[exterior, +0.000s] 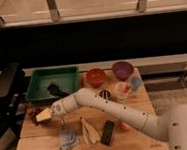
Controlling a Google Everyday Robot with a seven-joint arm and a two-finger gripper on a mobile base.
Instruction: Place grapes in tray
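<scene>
Grapes (33, 115): dark red, knobbly bunch, small, near the left edge of the wooden table (34, 148), outside the green tray (38, 90) just behind. Gripper (44, 115) sits right at the bunch; whether it grips cannot be told. Red bowl (96, 77) and purple bowl (122, 69) stand further right. Dark wall behind.

Pale gripper (43, 115) at tan table (34, 148) left edge, right at dark red grapes (33, 116), grip unclear; green tray (68, 85); red bowl (96, 77); purple bowl (122, 69).
</scene>
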